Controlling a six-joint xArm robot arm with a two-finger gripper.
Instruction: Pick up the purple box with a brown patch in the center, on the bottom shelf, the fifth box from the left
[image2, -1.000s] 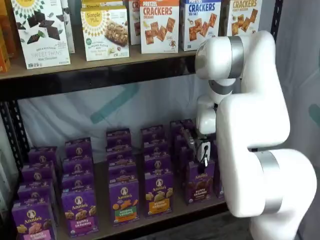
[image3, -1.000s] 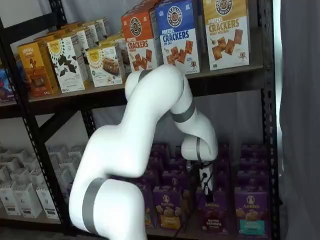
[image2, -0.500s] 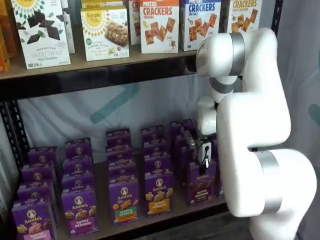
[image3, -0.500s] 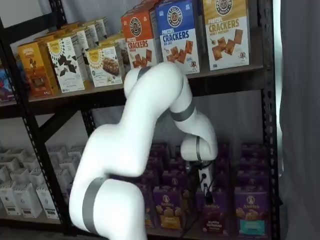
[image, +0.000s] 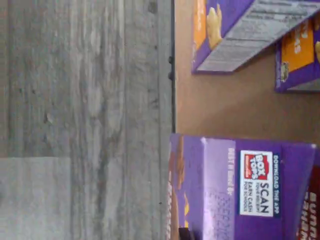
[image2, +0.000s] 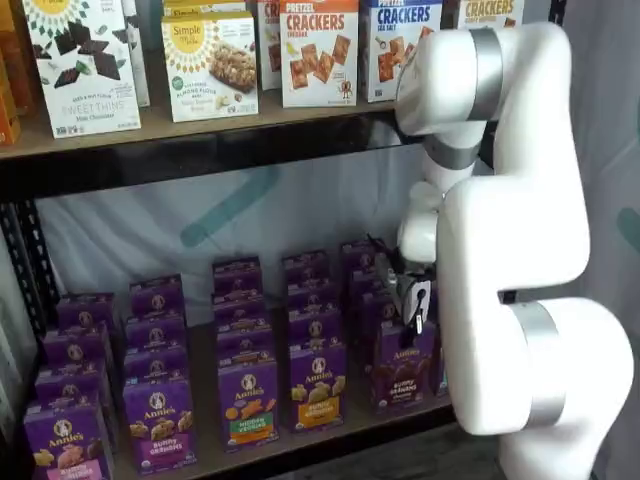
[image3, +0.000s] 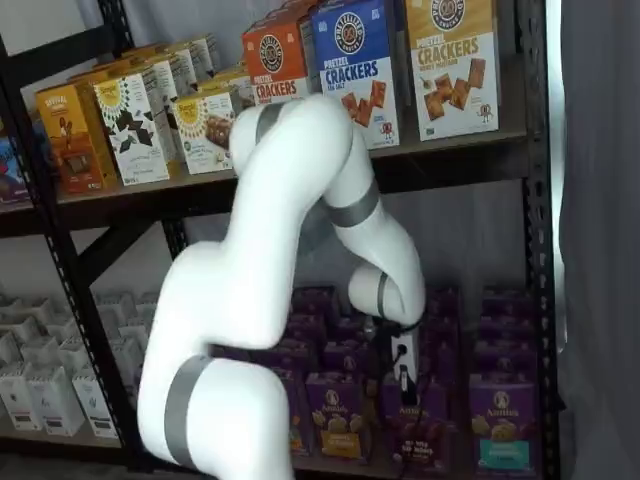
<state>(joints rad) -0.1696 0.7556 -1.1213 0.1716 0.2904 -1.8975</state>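
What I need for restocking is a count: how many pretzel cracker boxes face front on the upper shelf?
3: an orange box, a blue box to its right, and a yellow box at the right end. More may stand hidden behind them.

Grey wood-grain plank floor lies before the black metal shelving uprights; a pale translucent sheet hangs behind, grey curtain beside.
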